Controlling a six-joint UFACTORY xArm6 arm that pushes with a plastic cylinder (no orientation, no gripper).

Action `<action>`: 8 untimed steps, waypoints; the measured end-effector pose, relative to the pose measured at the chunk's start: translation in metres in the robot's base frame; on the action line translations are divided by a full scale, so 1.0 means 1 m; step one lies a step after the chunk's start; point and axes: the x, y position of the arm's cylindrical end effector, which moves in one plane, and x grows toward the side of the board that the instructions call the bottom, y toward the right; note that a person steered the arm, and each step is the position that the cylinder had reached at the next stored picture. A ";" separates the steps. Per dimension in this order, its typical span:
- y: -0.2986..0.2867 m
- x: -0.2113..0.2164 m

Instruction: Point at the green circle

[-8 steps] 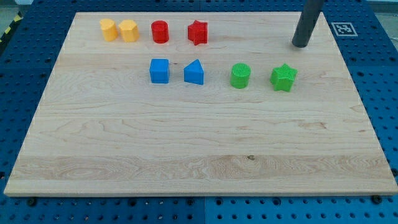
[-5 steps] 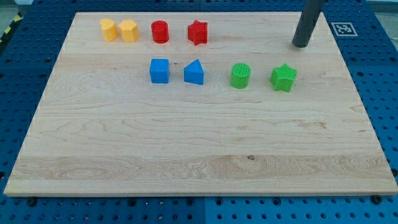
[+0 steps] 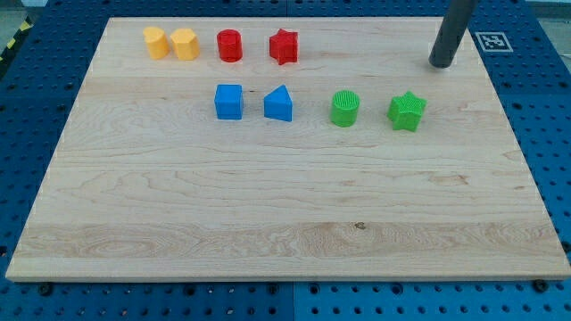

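1. The arm ends in a straight dark rod with no fingers on it, so there is nothing to open, close or grip; only my tip counts.
2. My tip sits on the worktop near the view's top right corner, touching no block.
3. The rod rises from the tip and leaves the view at the top edge.
4. Nearest block to the tip is the green star, below it and slightly to the view's left, clearly apart.
5. The green circle stands just left of the green star, with a gap between them; it is down and to the view's left of the tip, well apart from it.
6. Same row, further left: the blue triangle, then the blue cube, near each other but not touching.
7. Top row, left of the tip: the red star, then the red cylinder, with a gap between them.
8. Far top left: two yellow blocks, the yellow block on the right and the yellow block on the left, side by side and touching or nearly so; exact shapes are hard to make out.
9. The worktop is light wood and lies on a blue perforated base.
10. A black-and-white marker tag lies on the base just beyond the worktop's top right corner.
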 end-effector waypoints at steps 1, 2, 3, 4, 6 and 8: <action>-0.053 0.003; -0.109 0.016; -0.138 0.024; -0.143 0.032; -0.164 0.062; -0.161 0.062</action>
